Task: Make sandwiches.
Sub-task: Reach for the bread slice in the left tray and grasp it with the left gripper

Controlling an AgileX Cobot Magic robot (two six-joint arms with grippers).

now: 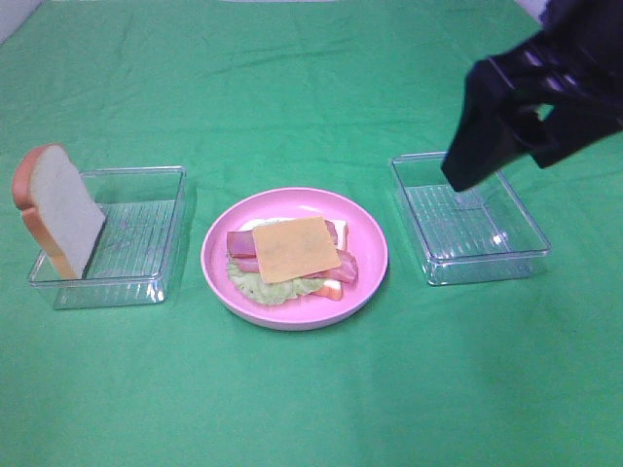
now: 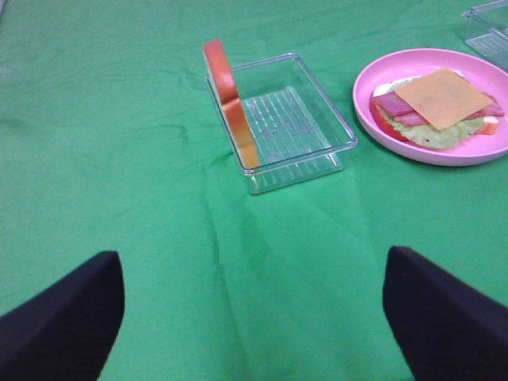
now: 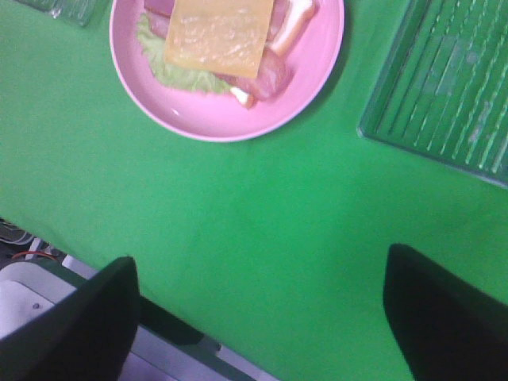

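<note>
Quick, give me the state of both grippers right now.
Left gripper: open, holding nothing, above bare green cloth.
Right gripper: open, holding nothing, raised near the right clear tray.

Lighting: bright, even, diffuse from overhead. Shadows: soft, faint, under the pink plate [image 1: 219,277] and clear trays [image 1: 171,233]. Glare: small highlights on tray ridges. Focus: right gripper [image 1: 487,136] blurred in exterior view; wrist views slightly soft, colours saturated, green cloth [image 1: 311,97] dominant.

Two clear trays [image 1: 112,238], one pink plate [image 1: 365,263].
</note>
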